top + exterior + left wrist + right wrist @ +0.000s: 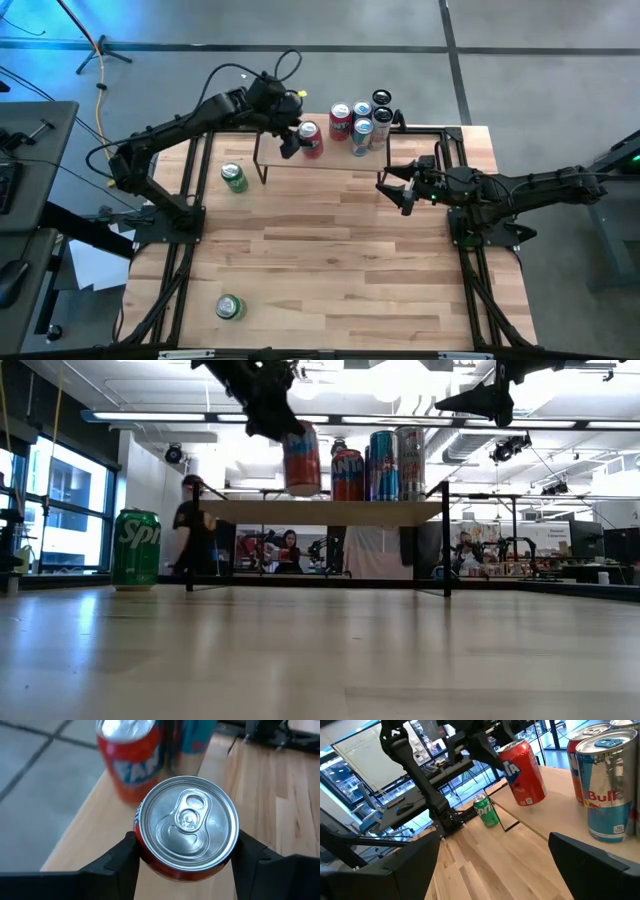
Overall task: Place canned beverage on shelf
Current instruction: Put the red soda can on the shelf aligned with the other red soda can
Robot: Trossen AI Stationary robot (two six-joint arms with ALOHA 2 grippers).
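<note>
My left gripper [292, 138] is shut on a red can [311, 140] over the left part of the shelf [340, 160], a light-wood board on thin black legs. In the low view the can [301, 460] tilts a little, with its bottom at the board [330, 512]. I cannot tell whether it touches. Several more cans [362, 120] stand upright on the shelf's far right part. My right gripper [392, 190] is open and empty above the table, near the shelf's right end. My left gripper pinches the red can's side wall [142, 845] just under the top rim, one finger [117, 862] on each side. The fingers come from above, slanting in from the table's left. The can's top [187, 822] faces up and the can tilts slightly.
A green Sprite can [233, 178] stands on the table left of the shelf; it also shows in the low view [135, 548]. Another green can [229, 307] stands near the front left. A red Fanta can [127, 760] stands to the right of the held one, a little farther back.
</note>
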